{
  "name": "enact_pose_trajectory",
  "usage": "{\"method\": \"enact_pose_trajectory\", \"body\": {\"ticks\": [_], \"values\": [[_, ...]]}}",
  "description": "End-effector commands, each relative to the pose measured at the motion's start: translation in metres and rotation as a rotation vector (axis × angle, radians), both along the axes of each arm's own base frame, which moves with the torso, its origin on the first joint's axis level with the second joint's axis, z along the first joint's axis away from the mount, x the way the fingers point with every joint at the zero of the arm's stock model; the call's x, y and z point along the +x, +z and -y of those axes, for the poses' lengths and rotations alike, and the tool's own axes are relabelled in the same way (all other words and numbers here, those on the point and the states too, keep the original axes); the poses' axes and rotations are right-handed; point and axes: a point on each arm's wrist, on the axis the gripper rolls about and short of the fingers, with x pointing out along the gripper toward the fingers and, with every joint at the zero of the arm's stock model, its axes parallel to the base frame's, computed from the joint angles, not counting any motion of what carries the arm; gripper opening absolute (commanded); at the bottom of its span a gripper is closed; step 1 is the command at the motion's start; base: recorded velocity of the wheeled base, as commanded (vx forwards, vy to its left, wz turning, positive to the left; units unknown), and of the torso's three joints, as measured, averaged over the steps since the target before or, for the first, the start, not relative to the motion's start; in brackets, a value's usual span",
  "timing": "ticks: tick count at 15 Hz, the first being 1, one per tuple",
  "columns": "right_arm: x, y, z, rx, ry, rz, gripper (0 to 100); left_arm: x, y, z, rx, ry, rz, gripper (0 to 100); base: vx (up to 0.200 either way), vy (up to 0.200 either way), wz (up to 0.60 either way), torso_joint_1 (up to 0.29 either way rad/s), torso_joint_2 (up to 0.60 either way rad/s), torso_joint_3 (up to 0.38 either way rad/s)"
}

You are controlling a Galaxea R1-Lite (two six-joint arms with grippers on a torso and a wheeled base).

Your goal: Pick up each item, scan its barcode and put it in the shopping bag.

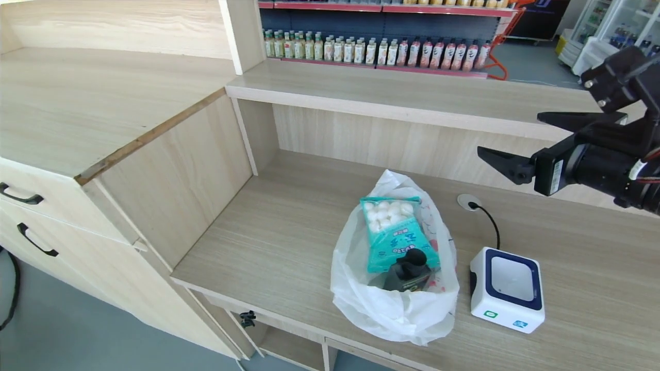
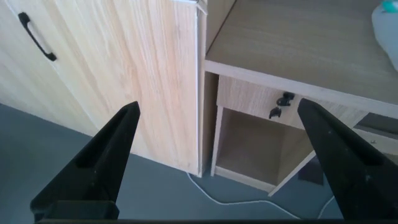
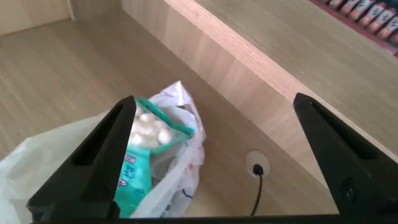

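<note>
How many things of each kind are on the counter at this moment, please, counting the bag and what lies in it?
White shopping bag: 1
Teal snack packet, in the bag: 1
Dark bottle, in the bag: 1
Barcode scanner, beside the bag: 1
Total: 4

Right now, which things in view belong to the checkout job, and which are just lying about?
Job: shopping bag, teal snack packet, dark bottle, barcode scanner.
Lying about: shelved drink bottles, drawers.
</note>
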Motion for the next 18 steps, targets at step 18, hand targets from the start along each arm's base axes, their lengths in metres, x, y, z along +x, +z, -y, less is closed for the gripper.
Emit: {"method": "enact_pose_trajectory", "body": {"ticks": [18], "values": [[-0.197, -0.167, 0.086, 0.161, -0.554, -0.090, 100, 0.000, 0.000, 0.000, 0.000, 0.000, 0.000, 100, 0.000, 0.000, -0.17, 0.000, 0.00, 0.000]]}}
